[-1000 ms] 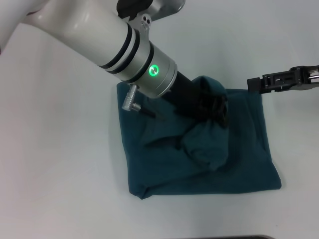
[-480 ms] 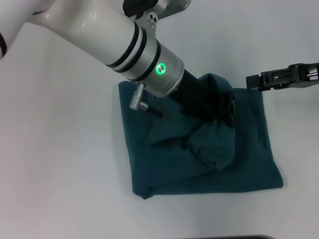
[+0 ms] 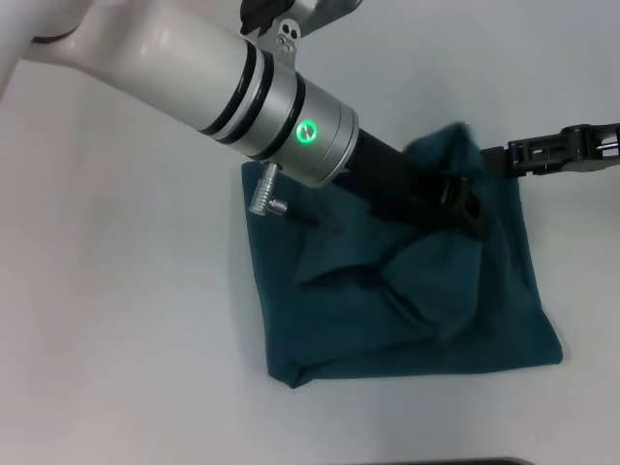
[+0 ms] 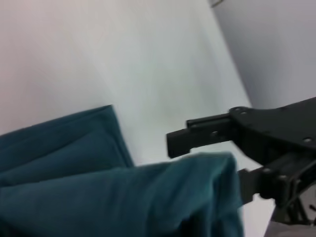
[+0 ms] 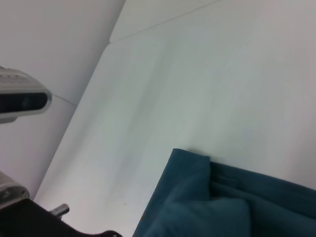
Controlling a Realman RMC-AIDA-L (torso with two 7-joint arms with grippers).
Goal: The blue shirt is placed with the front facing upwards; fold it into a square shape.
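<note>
Reaching diagonally across, the left tool (image 3: pixel 463 199) pinches a raised fold of the blue shirt (image 3: pixel 407 310).

table (image 3: pixel 116 320) bare all round | left arm (image 3: pixel 194 82) overhangs shirt (image 3: pixel 407 310)

A plain white table (image 3: pixel 116 320) fills the view.

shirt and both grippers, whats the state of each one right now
shirt: folded into a rough rectangle on the table, one flap lifted off it, not flat yet
left gripper: over the shirt's far right part, shut on the lifted flap
right gripper: beside the shirt's far right corner, holding nothing, its fingers at the lifted cloth
table: white, the shirt lies on it
</note>
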